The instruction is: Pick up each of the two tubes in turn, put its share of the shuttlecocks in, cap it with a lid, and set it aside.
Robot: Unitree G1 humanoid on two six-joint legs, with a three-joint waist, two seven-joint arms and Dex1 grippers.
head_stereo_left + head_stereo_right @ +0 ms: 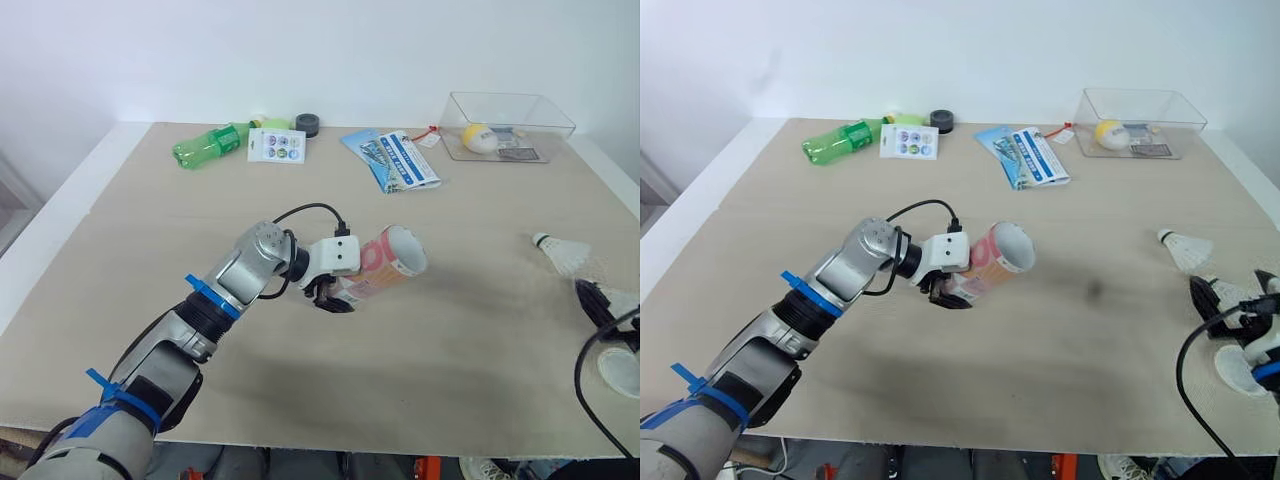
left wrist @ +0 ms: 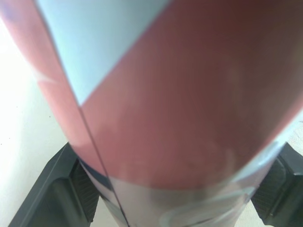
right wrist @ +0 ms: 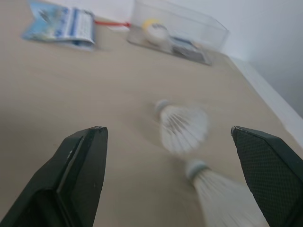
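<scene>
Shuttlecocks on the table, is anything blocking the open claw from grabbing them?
Nothing visible. The right gripper is open, and one shuttlecock lies on the table straight ahead of it, with a second shuttlecock beside that one. Only bare table lies between.

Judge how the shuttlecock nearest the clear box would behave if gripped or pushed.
The shuttlecock looks very light: thin white feathers, small rounded head. Its skirt would probably crush under a hard squeeze from the open right gripper. Lying on its side on the table, it might roll in an arc when nudged.
</scene>
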